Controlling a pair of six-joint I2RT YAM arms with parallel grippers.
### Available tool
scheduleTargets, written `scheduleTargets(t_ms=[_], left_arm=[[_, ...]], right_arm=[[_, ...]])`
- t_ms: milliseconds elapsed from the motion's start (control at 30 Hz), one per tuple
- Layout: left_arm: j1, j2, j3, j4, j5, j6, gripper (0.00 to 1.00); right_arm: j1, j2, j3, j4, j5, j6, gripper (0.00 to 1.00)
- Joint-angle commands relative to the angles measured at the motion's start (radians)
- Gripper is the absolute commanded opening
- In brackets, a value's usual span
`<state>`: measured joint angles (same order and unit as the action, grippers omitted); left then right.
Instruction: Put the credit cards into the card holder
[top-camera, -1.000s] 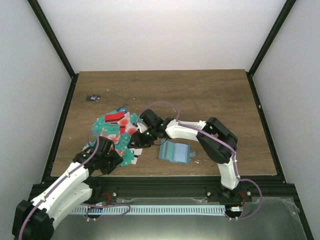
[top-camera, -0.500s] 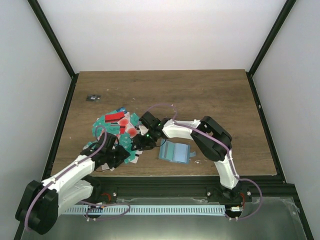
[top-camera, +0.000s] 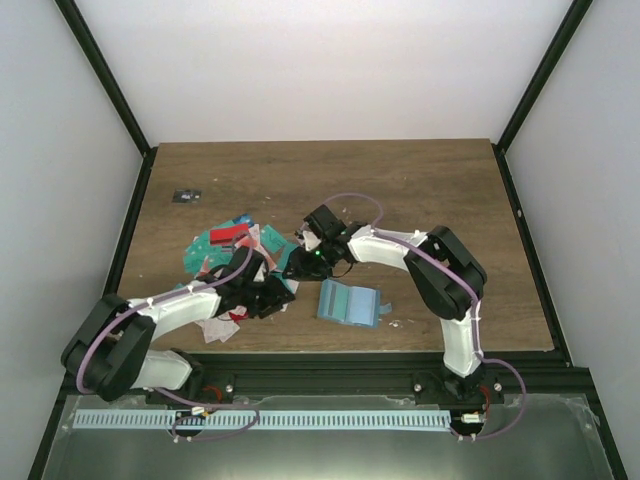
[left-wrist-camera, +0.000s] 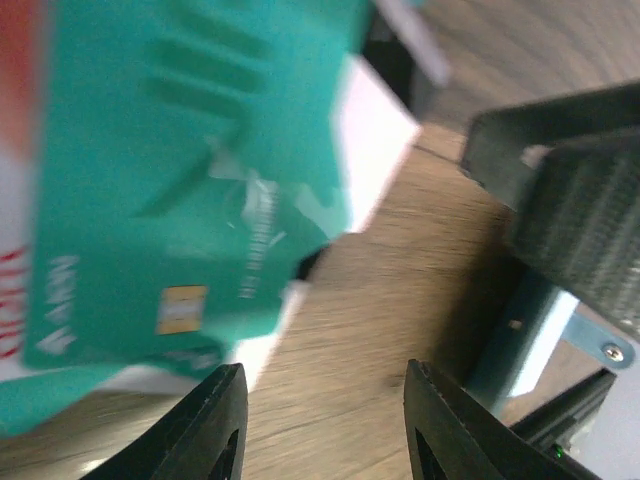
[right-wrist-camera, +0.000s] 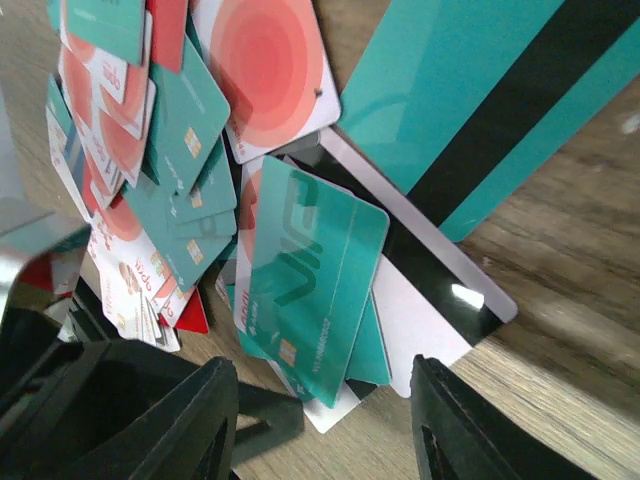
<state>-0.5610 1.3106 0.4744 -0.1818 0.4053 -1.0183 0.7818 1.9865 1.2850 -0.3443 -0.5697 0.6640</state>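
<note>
The left arm (top-camera: 165, 308) lay low along the tabletop (top-camera: 420, 190). Its claw (top-camera: 268, 296) was half-spread over bare wood at the near edge of the credit cards (top-camera: 222, 243), gripping nothing. The right arm (top-camera: 440, 268) arched over and reached leftward, its claw (top-camera: 297, 266) likewise parted and empty at the heap's right side. The left wrist view was blurred, with a teal card (left-wrist-camera: 190, 190) filling much of it. The card holder (top-camera: 348, 302) lay flat just right of both claws, apart from the pile. A small dark object (top-camera: 186, 195) sat far left, too small to identify.
</note>
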Motion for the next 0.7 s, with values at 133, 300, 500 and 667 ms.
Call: scheduleTargets(t_ms=[133,300,500,667], left_arm=[[-0.031,-0.039,0.176,-0.140,-0.033,0.150,0.47],[0.041,-0.056,0.243,-0.371,-0.115,0.295,0.48],[0.086,0.002,0.234,-0.410,-0.103,0.392,0.50],[0.088,0.051,0.232,-0.372,-0.073,0.424,0.53]], right_arm=[[-0.028,-0.072,-0.014,0.023,-0.035,0.015,0.50],[-0.028,-0.090,-0.070,0.103,-0.100,0.082,0.50],[-0.012,-0.051,-0.066,0.131,-0.125,0.100,0.50],[0.002,-0.011,-0.048,0.134,-0.128,0.104,0.49]])
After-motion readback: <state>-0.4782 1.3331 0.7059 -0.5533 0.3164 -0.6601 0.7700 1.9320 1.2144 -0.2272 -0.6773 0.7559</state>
